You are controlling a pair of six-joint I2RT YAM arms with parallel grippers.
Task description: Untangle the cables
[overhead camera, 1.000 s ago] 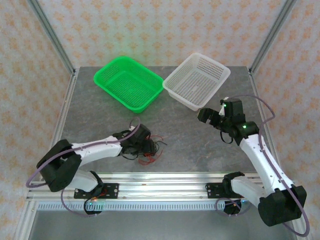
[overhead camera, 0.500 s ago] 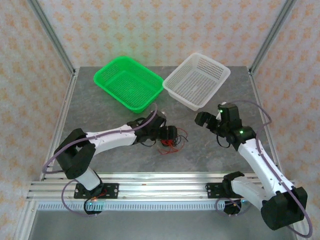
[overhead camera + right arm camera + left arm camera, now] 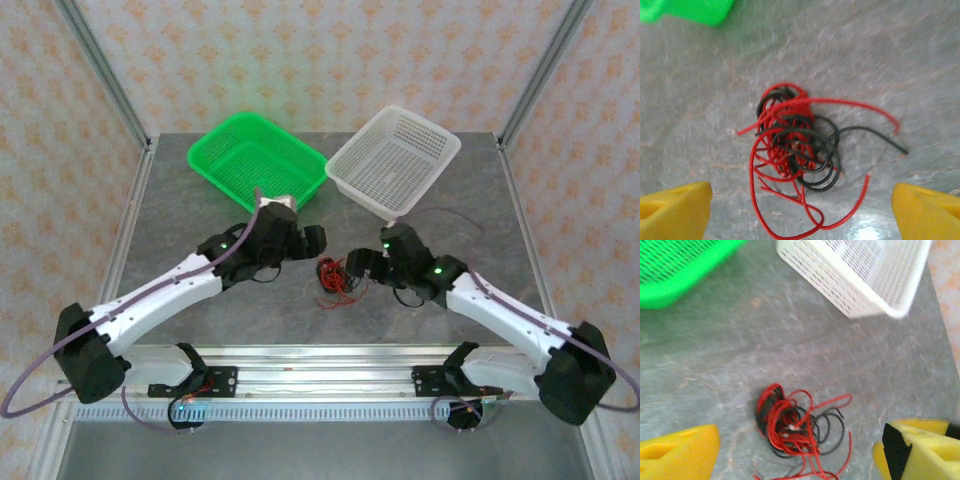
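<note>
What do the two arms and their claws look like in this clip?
The left arm and right arm have white links with black joints. A purple cable loops along each. The claw fingers are yellow. Green lights glow on the right arm.

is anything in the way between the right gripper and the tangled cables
Nothing visible does. In the right wrist view the cables lie on the bare table straight ahead of the open right gripper, with no object between them. The green basket and white basket sit farther back.
</note>
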